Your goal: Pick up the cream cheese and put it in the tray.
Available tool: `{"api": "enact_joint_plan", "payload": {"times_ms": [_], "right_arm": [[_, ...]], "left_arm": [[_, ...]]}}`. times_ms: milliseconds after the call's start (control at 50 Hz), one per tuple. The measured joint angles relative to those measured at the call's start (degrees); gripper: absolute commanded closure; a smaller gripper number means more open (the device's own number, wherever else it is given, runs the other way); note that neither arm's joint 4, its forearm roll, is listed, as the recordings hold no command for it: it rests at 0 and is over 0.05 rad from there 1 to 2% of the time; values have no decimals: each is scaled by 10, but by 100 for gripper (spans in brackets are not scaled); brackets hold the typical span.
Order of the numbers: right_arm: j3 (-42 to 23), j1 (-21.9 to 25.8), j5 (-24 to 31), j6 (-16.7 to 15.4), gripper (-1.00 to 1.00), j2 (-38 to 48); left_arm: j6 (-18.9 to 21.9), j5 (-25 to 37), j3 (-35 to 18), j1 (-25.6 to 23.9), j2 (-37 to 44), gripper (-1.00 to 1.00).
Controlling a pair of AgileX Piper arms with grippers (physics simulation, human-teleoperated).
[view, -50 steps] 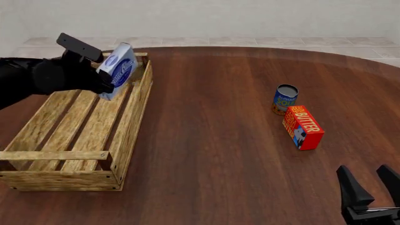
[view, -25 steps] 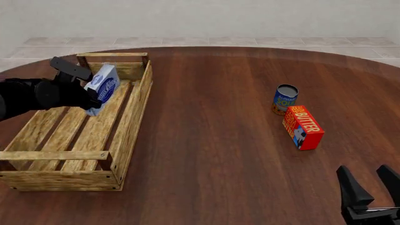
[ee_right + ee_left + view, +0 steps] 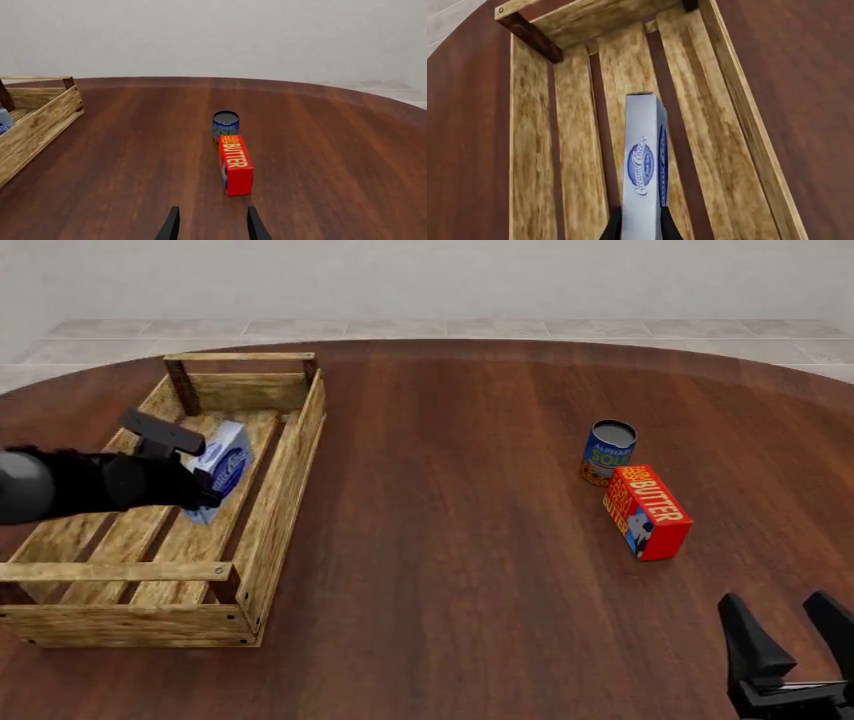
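Note:
The cream cheese [image 3: 220, 465], a pale blue-and-white box with a dark blue oval logo, is held on edge inside the tray [image 3: 287, 480], low over its slats. My left gripper [image 3: 200, 472] is shut on it. The left wrist view shows the cream cheese [image 3: 644, 165] sticking out from between the fingers [image 3: 610, 231] above the tray floor [image 3: 577, 150]. My right gripper [image 3: 794, 650] stands open near the table's front right, holding nothing; its fingers [image 3: 172, 225] show in the right wrist view.
A red-orange butter box [image 3: 646, 511] lies on the right half of the table with a small blue can [image 3: 609, 451] just behind it. Both also show in the right wrist view, butter box [image 3: 236, 164] and can [image 3: 225, 123].
My left gripper has come down and toward me with the cream cheese, from above the tray's far end to low inside the tray. The right arm has not moved.

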Motion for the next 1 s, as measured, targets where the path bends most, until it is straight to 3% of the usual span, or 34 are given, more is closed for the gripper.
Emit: {"api": "enact_joint_plan", "payload": {"times_ms": [720, 740, 1000], "right_arm": [[0, 0, -6, -2, -100, 9], [0, 0, -6, -2, -100, 10], [0, 1, -5, -2, -100, 9]], "left_arm": [[21, -53, 15, -4, 19, 100], [22, -53, 15, -4, 19, -100], [31, -38, 16, -8, 23, -100]]}}
